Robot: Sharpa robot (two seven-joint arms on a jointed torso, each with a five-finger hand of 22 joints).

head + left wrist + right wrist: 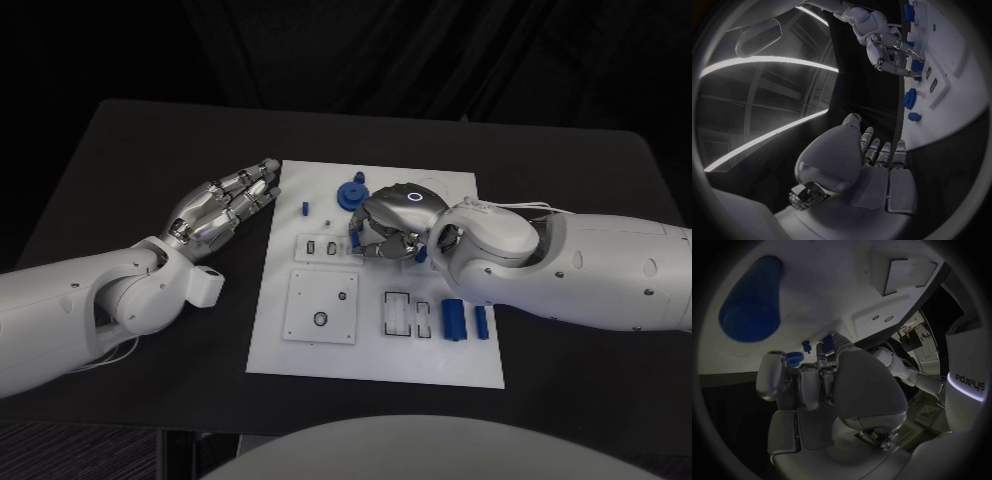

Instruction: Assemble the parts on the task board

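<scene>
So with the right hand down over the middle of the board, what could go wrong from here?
The right hand is curled low over the task board, close to the round blue part and the small blue peg; a sweep might knock them. Its fingers hide whatever lies beneath, so a misaligned part could go unnoticed. The left hand hovers by the board's edge and could nudge it.
</scene>
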